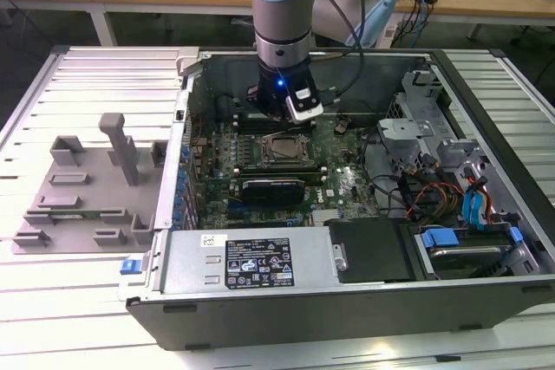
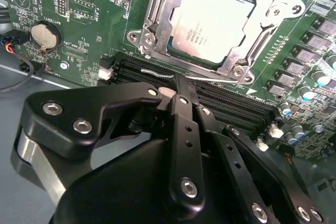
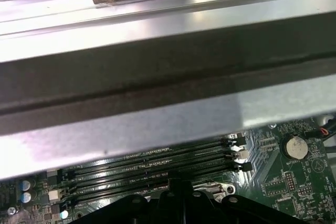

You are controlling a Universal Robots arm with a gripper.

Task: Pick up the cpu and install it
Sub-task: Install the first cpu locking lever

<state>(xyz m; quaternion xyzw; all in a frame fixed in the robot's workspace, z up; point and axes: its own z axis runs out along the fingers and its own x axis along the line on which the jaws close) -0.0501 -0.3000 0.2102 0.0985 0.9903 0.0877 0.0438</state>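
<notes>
Looking into the open computer case (image 1: 486, 84), we see the arm reaching down inside, with the case's back wall just behind it and the drive cage (image 1: 416, 119) off toward the exterior view's right. Open motherboard (image 1: 347, 184) lies on that side of the gripper (image 1: 290, 114); a black card (image 1: 273, 188) sits on the near side of the socket.

In the second wrist view the gripper (image 2: 181, 85) has its fingers (image 2: 184, 124) drawn together, tips meeting with nothing between them. They hang over the memory slots (image 2: 226, 103), at the thin wire lever (image 2: 157, 73) along the socket's edge; whether they touch it we cannot tell.

The cpu (image 2: 212, 22) lies flat in the socket frame (image 2: 152, 11), silvery top up, just beyond the fingertips, apart from them. A coin cell (image 2: 44, 34) sits well to one side.
</notes>
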